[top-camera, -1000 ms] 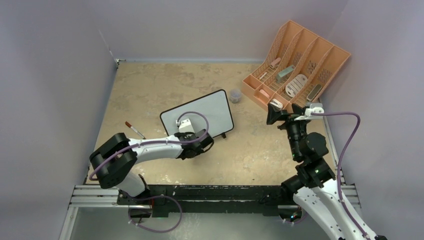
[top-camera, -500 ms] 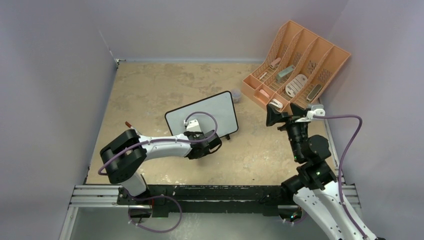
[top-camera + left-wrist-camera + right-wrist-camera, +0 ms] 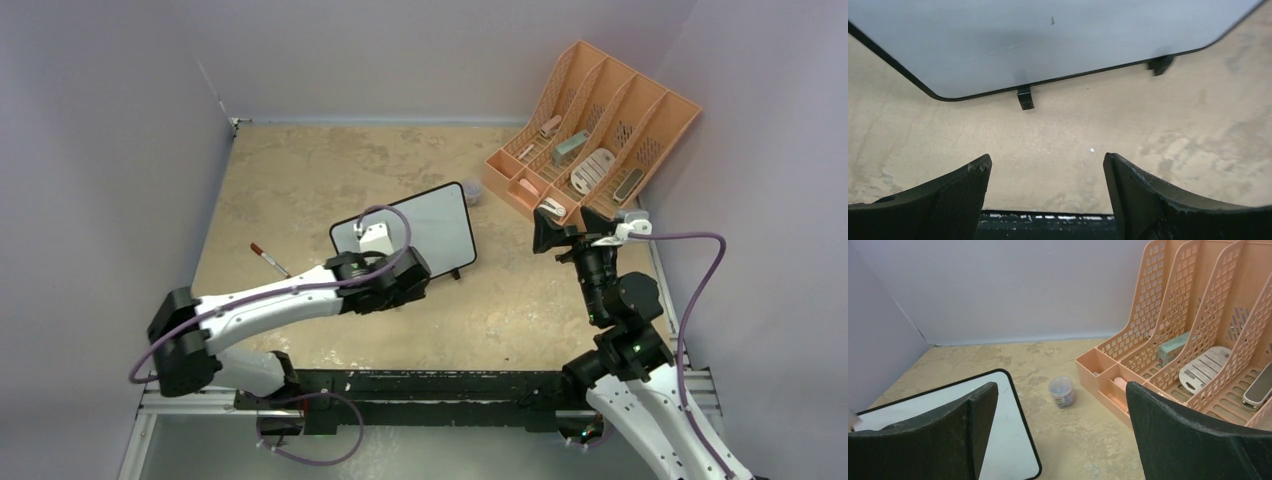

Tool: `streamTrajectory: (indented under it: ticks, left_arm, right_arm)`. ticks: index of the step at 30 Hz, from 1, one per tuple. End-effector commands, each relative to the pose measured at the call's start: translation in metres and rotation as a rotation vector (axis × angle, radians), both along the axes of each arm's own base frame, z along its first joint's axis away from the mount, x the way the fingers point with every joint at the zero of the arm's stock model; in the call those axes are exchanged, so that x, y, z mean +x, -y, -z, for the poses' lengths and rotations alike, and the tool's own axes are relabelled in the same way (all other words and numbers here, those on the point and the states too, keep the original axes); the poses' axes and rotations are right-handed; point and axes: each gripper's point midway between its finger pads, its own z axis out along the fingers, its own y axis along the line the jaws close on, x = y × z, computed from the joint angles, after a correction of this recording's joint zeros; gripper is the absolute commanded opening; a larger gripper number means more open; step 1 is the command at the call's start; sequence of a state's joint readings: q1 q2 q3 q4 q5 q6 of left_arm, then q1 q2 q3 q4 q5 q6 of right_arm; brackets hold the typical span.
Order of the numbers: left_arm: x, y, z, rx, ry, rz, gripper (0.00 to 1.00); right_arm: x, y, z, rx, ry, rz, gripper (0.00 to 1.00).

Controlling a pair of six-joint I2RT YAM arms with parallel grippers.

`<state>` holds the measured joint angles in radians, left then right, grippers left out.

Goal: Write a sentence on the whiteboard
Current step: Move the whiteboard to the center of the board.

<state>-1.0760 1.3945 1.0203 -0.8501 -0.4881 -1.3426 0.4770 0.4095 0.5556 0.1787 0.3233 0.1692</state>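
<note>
The left claw (image 3: 1045,161) gapes empty, the whiteboard (image 3: 1048,45) filling the upper frame beyond it; the right claw (image 3: 1062,390) stands wide open, holding nothing.

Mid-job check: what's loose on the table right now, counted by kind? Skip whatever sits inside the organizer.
Whiteboard: 1
Pen: 1
Jar: 1
Organizer: 1
Total: 4

White arms (image 3: 270,295), black joints (image 3: 185,345); purple cables (image 3: 680,236)
</note>
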Motion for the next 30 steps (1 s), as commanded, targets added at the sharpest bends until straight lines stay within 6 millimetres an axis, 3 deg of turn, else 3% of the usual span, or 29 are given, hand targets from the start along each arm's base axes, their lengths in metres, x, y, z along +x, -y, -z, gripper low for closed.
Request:
streamTrajectory:
  ticks: [1, 7, 11, 17, 21, 25, 30]
  left_arm:
    - [0.005, -0.023, -0.068, 0.000, 0.137, 0.086, 0.81]
    - [0.038, -0.055, -0.124, -0.036, 0.264, 0.141, 0.83]
    - [0.054, -0.081, -0.157, -0.006, 0.364, 0.142, 0.90]
    - [0.084, -0.124, -0.193, 0.068, 0.461, 0.087, 1.00]
    - [0.114, -0.156, -0.191, 0.083, 0.461, 0.040, 1.00]
    - [0.141, -0.192, -0.171, -0.012, 0.402, -0.041, 1.00]
    - [0.156, -0.239, -0.139, -0.046, 0.297, -0.219, 1.00]
  right_arm:
    - [0.000, 0.003, -0.014, 0.039, 0.035, 0.017, 0.99]
    - [0.007, 0.005, -0.005, 0.027, -0.004, 0.048, 0.99]
    - [0.012, 0.007, 0.001, 0.020, -0.029, 0.071, 0.99]
    - [0.019, 0.017, 0.009, 0.010, -0.075, 0.144, 0.99]
    - [0.021, 0.020, 0.013, 0.006, -0.089, 0.168, 0.99]
    - [0.022, 0.023, 0.016, 0.013, -0.110, 0.189, 0.99]
    - [0.024, 0.022, 0.021, 0.028, -0.135, 0.193, 0.99]
